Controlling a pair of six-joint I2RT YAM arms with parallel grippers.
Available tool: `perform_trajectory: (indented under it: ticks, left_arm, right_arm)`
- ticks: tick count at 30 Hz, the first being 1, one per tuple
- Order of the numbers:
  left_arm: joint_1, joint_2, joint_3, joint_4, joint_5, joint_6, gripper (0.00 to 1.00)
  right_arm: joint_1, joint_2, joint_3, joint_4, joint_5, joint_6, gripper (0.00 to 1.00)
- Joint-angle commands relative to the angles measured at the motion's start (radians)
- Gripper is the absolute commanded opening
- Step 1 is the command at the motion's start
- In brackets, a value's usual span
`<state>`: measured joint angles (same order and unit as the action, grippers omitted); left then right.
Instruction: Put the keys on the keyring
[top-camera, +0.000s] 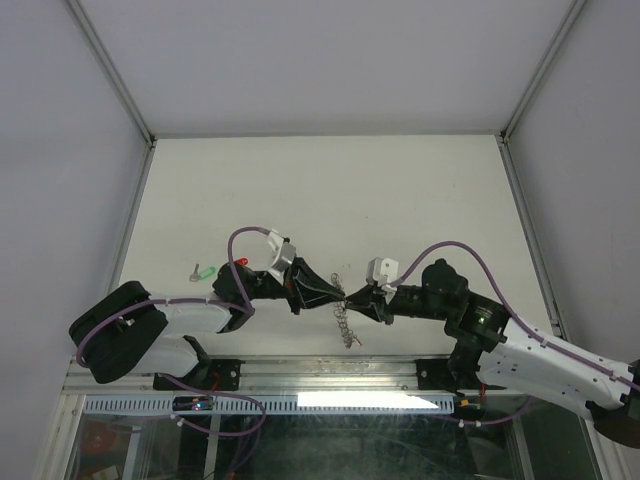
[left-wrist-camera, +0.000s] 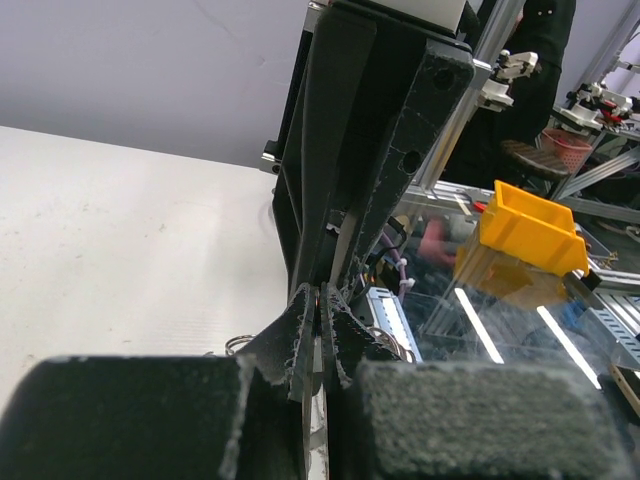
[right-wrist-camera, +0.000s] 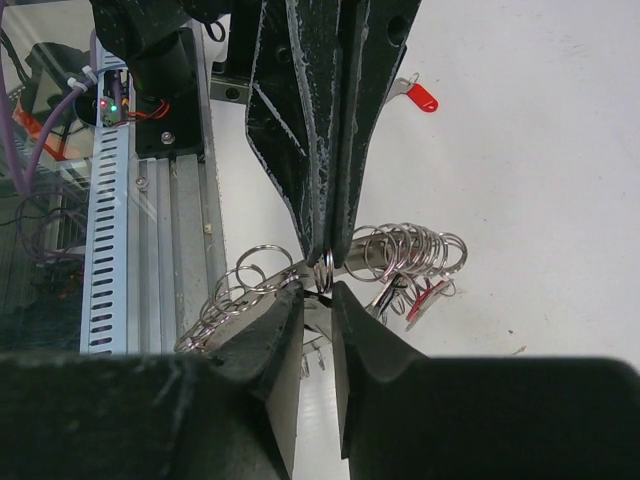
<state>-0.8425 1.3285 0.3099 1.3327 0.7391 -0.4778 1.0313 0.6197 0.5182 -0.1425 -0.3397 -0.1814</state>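
Observation:
The keyring (top-camera: 345, 322) hangs as a chain of small silver rings between my two grippers near the table's front edge. In the right wrist view it (right-wrist-camera: 400, 250) is edge-on, with red and black keys (right-wrist-camera: 420, 295) dangling from it. My left gripper (top-camera: 338, 294) is shut on one small ring of its fringe (right-wrist-camera: 323, 270). My right gripper (top-camera: 354, 299) meets it tip to tip, its jaws (right-wrist-camera: 318, 292) nearly closed on a small dark-headed key. A loose green key (top-camera: 205, 270) and a loose red key (top-camera: 241, 263) lie on the table beyond the left arm.
A metal rail (top-camera: 300, 375) runs along the table's near edge, close below the hanging rings. It also shows in the right wrist view (right-wrist-camera: 110, 200). An orange bin (left-wrist-camera: 520, 235) sits beyond the table edge. Grey walls close in the table's left, right and far sides.

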Motion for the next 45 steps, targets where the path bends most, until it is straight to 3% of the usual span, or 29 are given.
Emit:
perform_trajectory:
  ticks: [1, 10, 15, 21, 26, 31, 36, 45]
  left_arm:
    - [0.007, 0.002, 0.05, 0.094, 0.022, -0.019, 0.0]
    - [0.008, 0.013, 0.056, 0.093, 0.037, -0.022, 0.0]
    - [0.008, 0.015, 0.058, 0.09, 0.04, -0.023, 0.0]
    - [0.009, -0.002, 0.061, 0.038, 0.039, 0.004, 0.03]
    - [0.027, -0.095, 0.083, -0.198, 0.02, 0.125, 0.26]
    - [0.033, -0.249, 0.168, -0.645, -0.041, 0.371, 0.3]
    - [0.034, -0.319, 0.232, -0.928, -0.114, 0.538, 0.31]
    - [0.033, -0.324, 0.223, -0.991, -0.132, 0.565, 0.31]
  right_arm:
    - [0.002, 0.011, 0.049, 0.068, -0.031, -0.003, 0.17]
    - [0.001, 0.037, 0.057, 0.08, -0.047, 0.002, 0.11]
    - [0.001, 0.045, 0.065, 0.082, -0.044, 0.002, 0.0]
    - [0.001, 0.051, 0.13, -0.035, 0.009, -0.016, 0.0]
    - [0.001, 0.106, 0.261, -0.255, 0.062, -0.045, 0.0]
    - [0.001, 0.231, 0.422, -0.501, 0.094, -0.02, 0.0]
    - [0.001, 0.424, 0.6, -0.762, 0.128, 0.047, 0.0]
    - [0.001, 0.613, 0.752, -0.989, 0.224, 0.121, 0.0]
